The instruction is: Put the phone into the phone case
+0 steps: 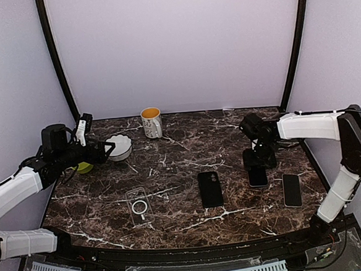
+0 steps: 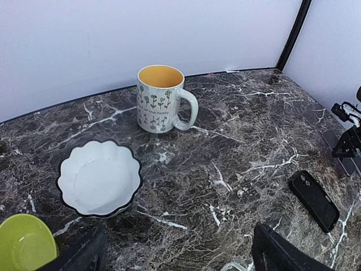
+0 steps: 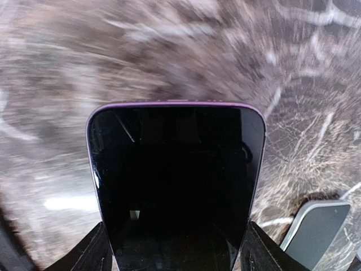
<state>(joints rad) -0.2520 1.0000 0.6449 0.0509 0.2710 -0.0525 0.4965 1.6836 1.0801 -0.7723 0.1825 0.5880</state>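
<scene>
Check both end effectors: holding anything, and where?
Left end effector: open, holds nothing. Right end effector: its fingers flank the purple-rimmed phone on its two long edges near one end; whether they grip it yet cannot be told.

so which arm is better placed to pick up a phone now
Right. Its hand sits over a phone, fingers on either side of it. The left hand is open by the bowl, far from every phone.
</scene>
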